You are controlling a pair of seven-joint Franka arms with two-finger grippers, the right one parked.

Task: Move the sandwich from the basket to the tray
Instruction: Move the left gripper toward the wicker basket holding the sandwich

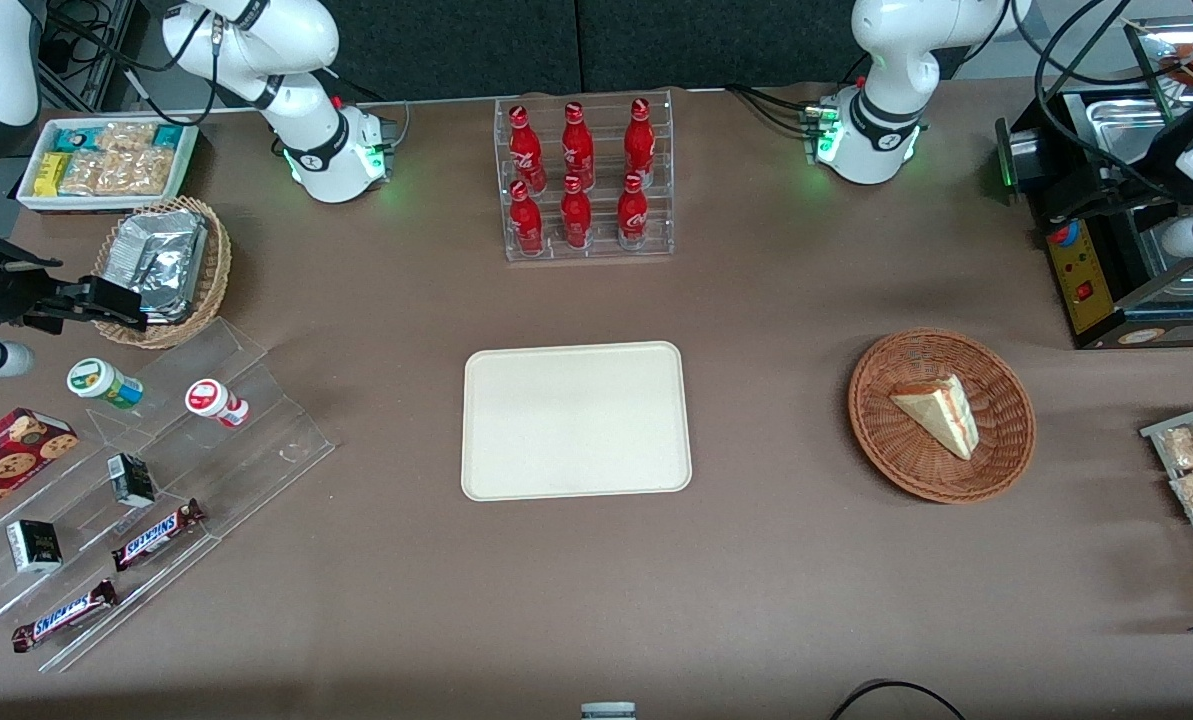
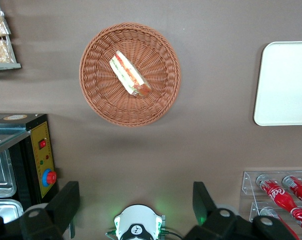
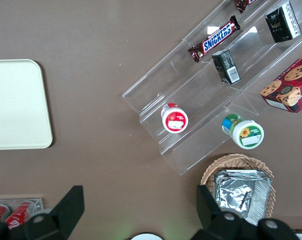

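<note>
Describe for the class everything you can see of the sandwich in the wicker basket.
The sandwich is a triangular wedge of pale bread, with red-orange and cream filling layers showing on its cut side. It lies on its side near the middle of the shallow reddish-brown wicker basket, touching only the weave. Nothing grips it: the gripper hangs open high above the table, well clear of the basket.

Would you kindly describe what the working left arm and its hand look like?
The left arm is glossy white with black joint rings, green base lights and black cables. Its hand has two dark, blocky fingers, spread apart high above the table.
</note>
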